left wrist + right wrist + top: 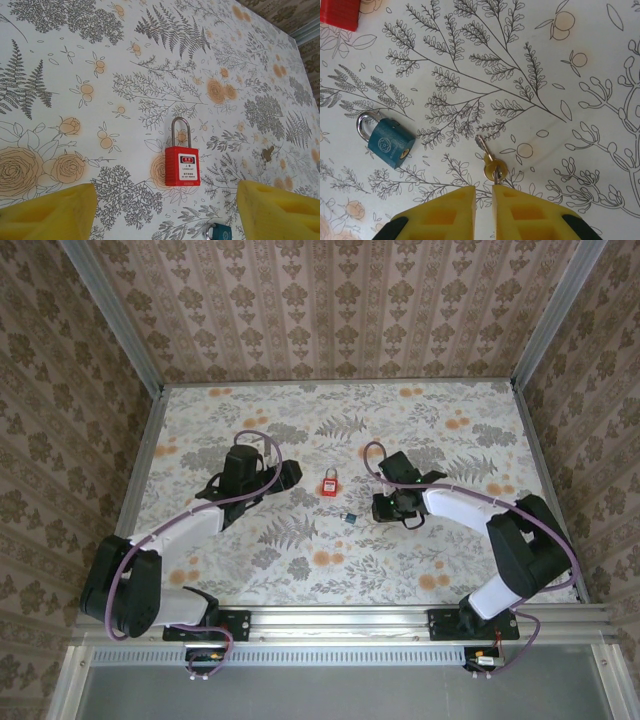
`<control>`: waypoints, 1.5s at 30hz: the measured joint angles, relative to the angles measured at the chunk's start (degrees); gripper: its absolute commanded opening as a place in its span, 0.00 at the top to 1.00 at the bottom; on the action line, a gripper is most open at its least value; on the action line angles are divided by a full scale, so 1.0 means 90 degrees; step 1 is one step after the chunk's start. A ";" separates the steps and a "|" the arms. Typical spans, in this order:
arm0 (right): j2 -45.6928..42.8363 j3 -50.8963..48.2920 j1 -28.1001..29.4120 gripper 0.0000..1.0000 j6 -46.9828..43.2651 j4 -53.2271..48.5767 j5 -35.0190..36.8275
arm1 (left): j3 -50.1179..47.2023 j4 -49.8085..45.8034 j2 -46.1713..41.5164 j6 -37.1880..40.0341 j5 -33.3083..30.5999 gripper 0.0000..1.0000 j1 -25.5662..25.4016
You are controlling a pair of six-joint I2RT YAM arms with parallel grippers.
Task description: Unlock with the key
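Just before the key (490,162) is gripped: the step is judged to be the pick-up, before any insertion; a firm nip on the head alone is wanted, with the blade left free.
Right gripper (484,189): yellow fingers are set almost together with a thin slit between them; the key's round brass head lies just beyond the tips, not yet nipped.
Left gripper (166,200): fingers are held wide apart with nothing between them; the red padlock (182,165) lies just ahead.
Key position: seen against the patterned table (580,100), near the teal padlock (387,141) and to its right in the right wrist view, not touching it; whether the key rests on the table cannot be told.
Key heading: the blade is pointed away from the fingers, up and slightly left in that view; the long axis runs nearly in line with the slit.
Teal padlock: laid flat, shackle to the upper left, brass keyway on the lower-right end.
Doing it well: the lift should be kept straight so the blade is not twisted in the pinch; the blade must be met end-on with a keyway, the lock steadied by the left gripper.
Uncertain: which padlock is fitted cannot be told.
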 measured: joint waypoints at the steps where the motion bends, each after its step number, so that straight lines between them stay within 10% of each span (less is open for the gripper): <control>1: 0.0032 0.0017 0.0002 0.81 -0.0010 -0.0005 0.0036 | 0.0000 -0.0007 0.0000 0.0000 0.0000 0.26 0.0000; 45: 0.0129 0.0095 0.0296 0.89 -0.0039 -0.0330 0.0537 | 0.0109 -0.0068 -0.0024 0.0143 0.0240 0.24 0.0000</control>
